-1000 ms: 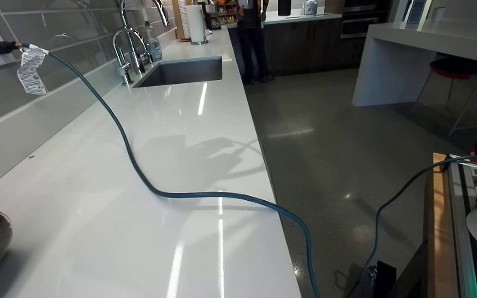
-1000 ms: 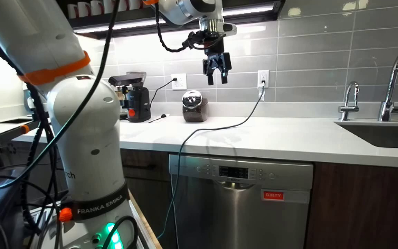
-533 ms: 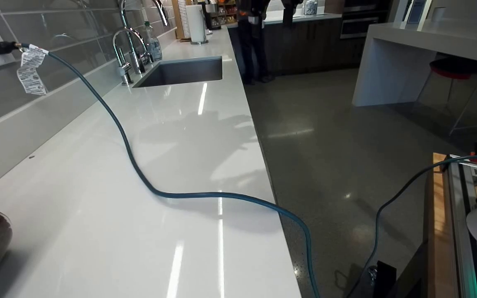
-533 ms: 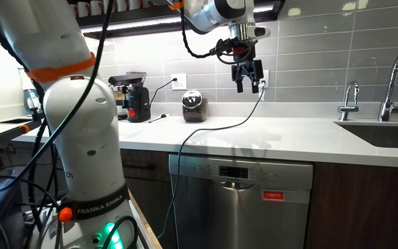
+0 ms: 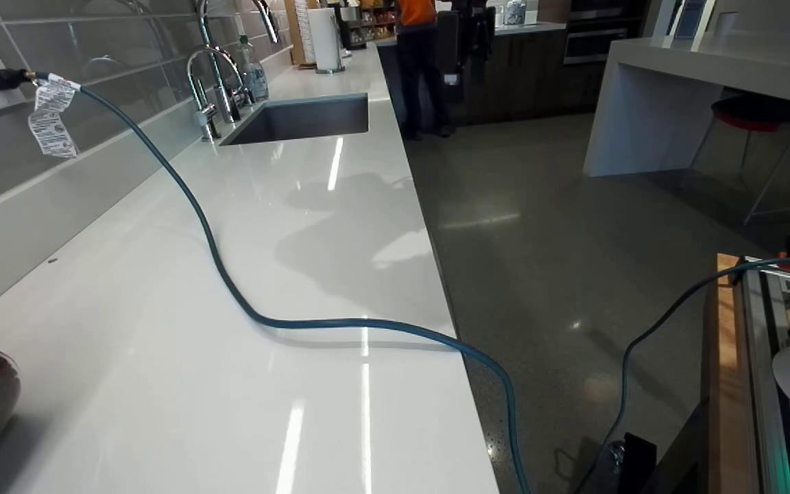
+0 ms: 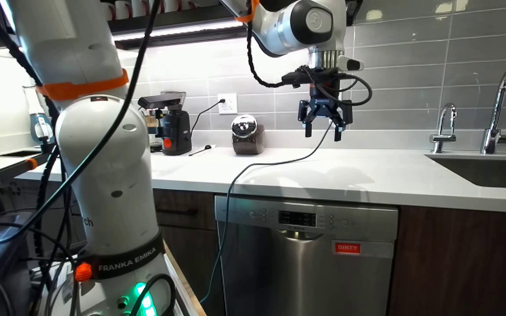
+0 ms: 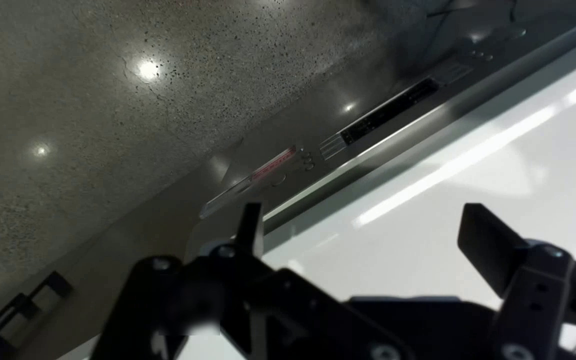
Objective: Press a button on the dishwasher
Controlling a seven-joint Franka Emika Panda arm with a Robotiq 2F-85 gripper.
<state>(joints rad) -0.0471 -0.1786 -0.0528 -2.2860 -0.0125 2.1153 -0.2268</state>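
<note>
The steel dishwasher [image 6: 299,272] is built in under the white counter. Its top panel holds a black display [image 6: 297,218] with small buttons [image 6: 331,220] and a round button [image 6: 345,223]. In the wrist view the display [image 7: 390,111], small buttons [image 7: 308,161] and round button [image 7: 279,180] show beyond the counter edge. My gripper [image 6: 323,132] points down, open and empty, above the counter and higher than the panel. In the wrist view my gripper [image 7: 363,207] has its fingers wide apart, touching nothing. Dark parts of it hang at the top edge in an exterior view [image 5: 467,41].
The white counter [image 6: 393,171] overhangs the panel. A teal cable [image 6: 275,163] crosses it and hangs before the dishwasher's left part. A jar [image 6: 247,136], a coffee grinder [image 6: 176,131], a sink [image 6: 490,171] and faucets stand along it. A red DIRTY sign [image 6: 348,248] is on the door.
My gripper has moved right and lower in an exterior view, and the wrist has turned. The gripper stays open. The dishwasher has not changed.
</note>
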